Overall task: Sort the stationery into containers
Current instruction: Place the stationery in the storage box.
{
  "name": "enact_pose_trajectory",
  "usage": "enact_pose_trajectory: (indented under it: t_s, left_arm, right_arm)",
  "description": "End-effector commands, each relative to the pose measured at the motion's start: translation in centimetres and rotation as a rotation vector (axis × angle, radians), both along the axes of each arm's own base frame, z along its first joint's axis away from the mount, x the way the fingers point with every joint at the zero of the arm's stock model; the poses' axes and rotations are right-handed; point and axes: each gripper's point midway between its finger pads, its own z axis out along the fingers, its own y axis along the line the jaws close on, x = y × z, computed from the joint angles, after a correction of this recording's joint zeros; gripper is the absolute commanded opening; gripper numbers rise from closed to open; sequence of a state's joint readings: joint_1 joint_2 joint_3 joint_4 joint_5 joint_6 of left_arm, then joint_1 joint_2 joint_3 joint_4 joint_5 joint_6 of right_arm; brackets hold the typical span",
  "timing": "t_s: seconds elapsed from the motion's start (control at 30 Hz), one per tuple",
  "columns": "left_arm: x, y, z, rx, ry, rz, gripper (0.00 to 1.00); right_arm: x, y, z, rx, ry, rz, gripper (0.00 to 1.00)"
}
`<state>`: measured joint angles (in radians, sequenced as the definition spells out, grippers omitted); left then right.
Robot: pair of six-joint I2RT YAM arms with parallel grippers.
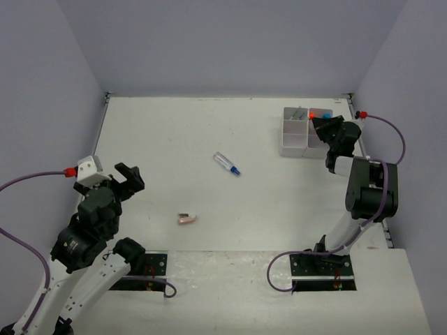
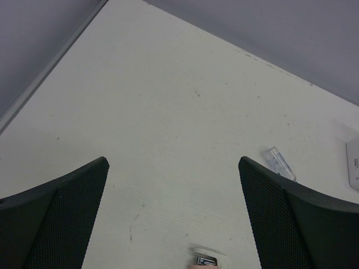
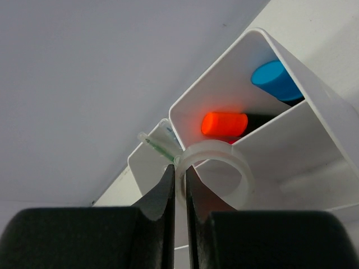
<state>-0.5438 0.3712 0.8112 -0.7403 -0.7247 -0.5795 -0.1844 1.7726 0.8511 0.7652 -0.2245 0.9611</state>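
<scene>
Item: tape roll (image 3: 216, 150), likely light, stiff, slick ring, best pinched through its wall, as right pincer (image 3: 180, 171) does; left pincer (image 2: 173, 163) spread.

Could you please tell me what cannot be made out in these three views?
Top view: the right gripper partly covers the right-hand compartments of the white plastic organiser box; the small pink piece too small to identify.
Right wrist view: compartment walls hide the bodies of the orange-capped highlighter and blue-capped highlighter; the pinched translucent white tape ring hides what lies behind it.
Left wrist view: the bottom edge cuts off that pink piece.
</scene>
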Motion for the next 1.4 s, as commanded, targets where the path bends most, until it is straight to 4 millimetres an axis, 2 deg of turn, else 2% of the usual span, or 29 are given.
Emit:
enact_pose_trajectory:
  t_s: [0.0, 0.13, 0.27, 0.47, 0.6, 0.73, 0.83, 1.03, 1.23, 1.37]
  left_arm:
    - [0.5, -0.3, 0.6, 0.019, -0.023, -0.015, 1.00]
    - [0.6, -0.4, 0.6, 0.020, -0.024, -0.024, 1.00]
    - [0.6, -0.5, 0.7, 0.021, -0.026, -0.030, 1.00]
    - [0.5, -0.5, 0.8, 0.020, -0.031, -0.037, 1.00]
    - [0.5, -0.6, 0.8, 0.021, -0.035, -0.043, 1.00]
    - [0.5, -0.6, 0.8, 0.020, -0.035, -0.043, 1.00]
    - [0.5, -0.7, 0.9, 0.020, -0.036, -0.045, 1.00]
    - [0.6, -0.7, 0.7, 0.024, -0.029, -0.044, 1.00]
    - [0.6, -0.6, 0.8, 0.023, -0.031, -0.040, 1.00]
    - [0.6, -0.6, 0.8, 0.023, -0.029, -0.038, 1.00]
  right_arm:
    - [0.9, 0.4, 2.4, -0.057, -0.101, 0.057, 0.11]
    - [0.8, 0.3, 2.2, -0.049, -0.100, 0.057, 0.18]
    - [0.5, 0.0, 2.1, -0.043, -0.096, 0.040, 0.30]
    - [0.0, -0.7, 2.1, -0.036, -0.092, 0.014, 0.31]
    - [-0.3, -1.1, 2.4, -0.036, -0.095, -0.002, 0.39]
    - [-0.7, -1.2, 2.7, -0.034, -0.099, -0.005, 0.43]
    - [-1.1, -1.2, 2.5, -0.025, -0.092, -0.015, 0.50]
    - [-1.7, -1.3, 2.1, -0.006, -0.068, -0.030, 0.58]
    - [-2.2, -1.3, 3.0, -0.008, -0.059, -0.034, 0.60]
    - [-2.0, -1.7, 2.3, -0.006, 0.017, -0.049, 0.63]
